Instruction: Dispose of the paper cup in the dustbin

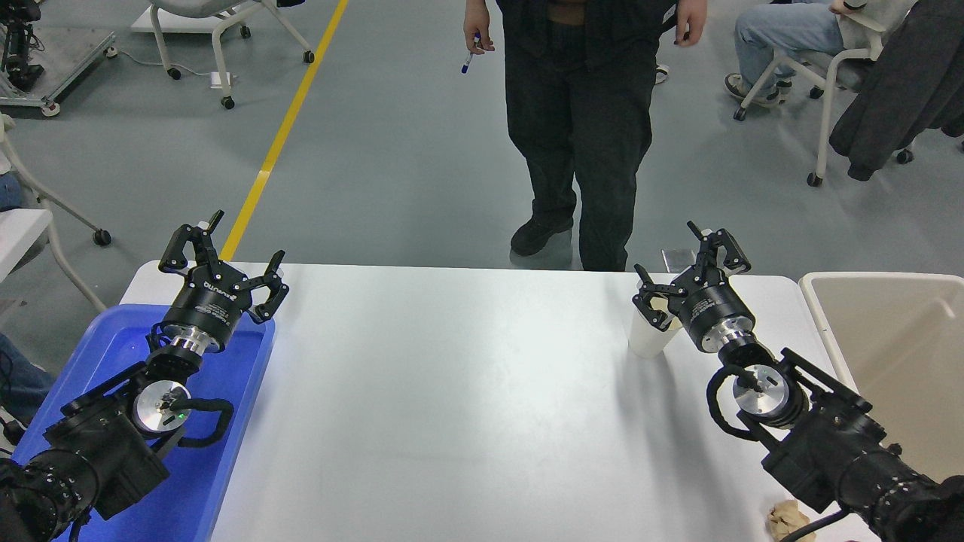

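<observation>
The paper cup [649, 337] is small, white and tapered. It stands on the white table [452, 391] at the right, partly hidden behind my right gripper. My right gripper [689, 263] is open and empty, its fingers spread well above the table and in front of the cup, with the wrist high up too. The dustbin [889, 354] is a large beige bin with a thick rim at the table's right edge, to the right of my right arm. My left gripper [226, 260] is open and empty, parked over the blue tray at the lower left.
A blue plastic tray [226, 452] lies under my left arm. A crumpled brown paper wad [787, 518] lies at the front right by my right arm. A person in black [580, 128] stands at the table's far side, holding a pen. Chairs stand behind.
</observation>
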`<state>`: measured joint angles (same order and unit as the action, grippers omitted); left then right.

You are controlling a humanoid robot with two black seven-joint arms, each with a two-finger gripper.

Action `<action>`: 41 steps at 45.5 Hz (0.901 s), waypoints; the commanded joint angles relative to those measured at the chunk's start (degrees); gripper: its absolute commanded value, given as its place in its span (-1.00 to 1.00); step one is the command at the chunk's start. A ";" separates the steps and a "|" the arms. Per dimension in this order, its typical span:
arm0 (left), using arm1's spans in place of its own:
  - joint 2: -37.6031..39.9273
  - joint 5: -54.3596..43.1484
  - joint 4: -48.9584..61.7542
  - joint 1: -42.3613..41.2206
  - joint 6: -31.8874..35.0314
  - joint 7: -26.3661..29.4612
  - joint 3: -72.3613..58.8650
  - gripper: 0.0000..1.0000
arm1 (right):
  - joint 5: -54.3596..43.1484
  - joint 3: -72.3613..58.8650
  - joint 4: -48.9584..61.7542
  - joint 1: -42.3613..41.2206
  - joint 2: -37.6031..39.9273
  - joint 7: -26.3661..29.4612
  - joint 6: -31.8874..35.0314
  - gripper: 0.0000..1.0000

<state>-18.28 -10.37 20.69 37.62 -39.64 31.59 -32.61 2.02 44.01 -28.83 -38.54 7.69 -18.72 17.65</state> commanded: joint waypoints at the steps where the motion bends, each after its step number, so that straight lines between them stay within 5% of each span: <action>1: 0.00 0.00 0.05 0.00 0.00 0.05 0.00 1.00 | 0.00 0.03 -0.09 -0.04 0.13 0.00 0.02 1.00; 30: -0.09 0.09 -0.04 0.00 0.00 0.05 0.00 1.00 | -1.40 -1.03 -2.02 0.31 1.10 0.00 1.69 1.00; 41: -0.09 0.00 -0.04 0.00 0.00 -0.04 0.00 1.00 | -2.28 -4.98 -10.89 1.19 7.86 0.00 1.60 1.00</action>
<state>-18.37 -10.34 20.66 37.62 -39.64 31.60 -32.61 0.59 42.46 -32.85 -37.97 10.33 -18.69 19.03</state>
